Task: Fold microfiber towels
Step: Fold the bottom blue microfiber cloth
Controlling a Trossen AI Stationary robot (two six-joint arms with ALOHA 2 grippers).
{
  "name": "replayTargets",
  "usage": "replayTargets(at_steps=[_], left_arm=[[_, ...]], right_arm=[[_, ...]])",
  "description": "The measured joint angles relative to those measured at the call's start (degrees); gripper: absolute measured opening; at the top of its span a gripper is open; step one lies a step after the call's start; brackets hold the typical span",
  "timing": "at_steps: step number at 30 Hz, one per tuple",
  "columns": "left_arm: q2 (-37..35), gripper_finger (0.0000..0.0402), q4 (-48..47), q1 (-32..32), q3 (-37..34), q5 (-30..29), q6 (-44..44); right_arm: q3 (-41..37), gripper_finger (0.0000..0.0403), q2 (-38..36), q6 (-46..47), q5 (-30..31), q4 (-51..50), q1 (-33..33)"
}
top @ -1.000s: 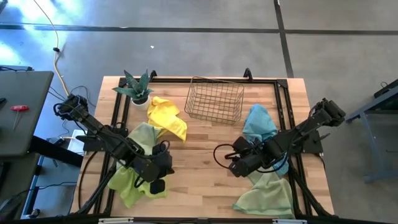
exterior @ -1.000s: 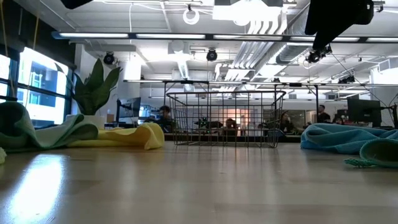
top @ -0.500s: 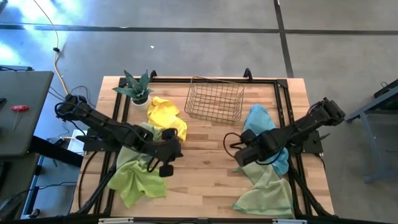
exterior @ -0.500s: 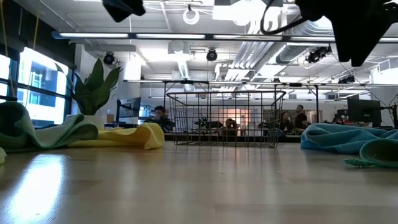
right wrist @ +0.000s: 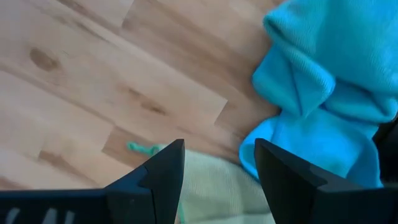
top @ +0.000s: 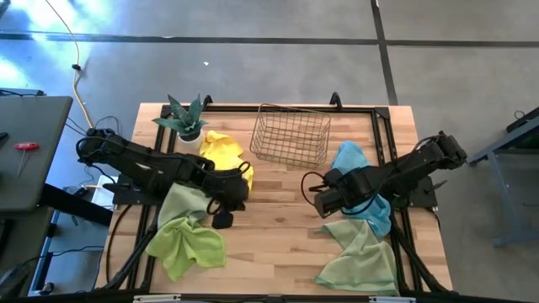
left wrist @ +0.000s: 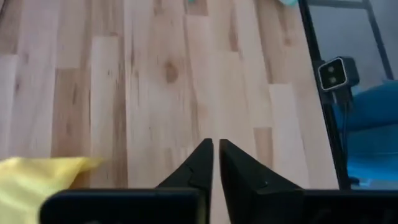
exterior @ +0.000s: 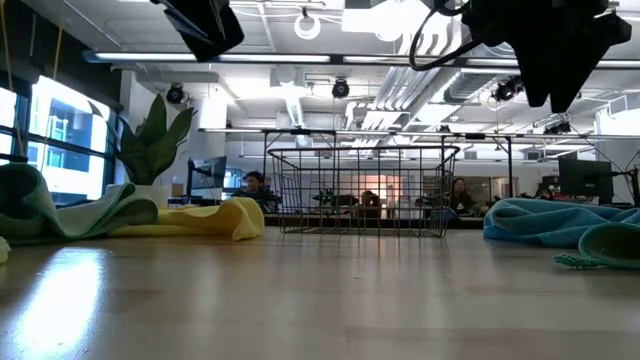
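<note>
Overhead, left gripper (left wrist: 215, 163) jaws nearly clenched, empty; right gripper (right wrist: 219, 163) jaws spread, grasping nothing.

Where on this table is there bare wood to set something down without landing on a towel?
The middle is bare, between the left end effector and right end effector, running from the wire basket to the near edge. Both sides are crowded: yellow towel and lime green towel left, light blue towel right.
</note>
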Motion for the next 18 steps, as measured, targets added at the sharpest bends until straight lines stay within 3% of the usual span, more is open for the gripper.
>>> replayTargets(at_steps=[10,18], left_arm=[[0.0,0.0141,6.5,1.3,0.0,2.4,3.0],[-3.6,0.0145,1.0,3.4,0.0,2.6,0.8]], right_arm=[[0.0,0.0188,0.0,1.4,-6.7,-5.1,-0.1],[-0.5,0.0188,1.4,2.1,-8.6,-6.4,0.3]])
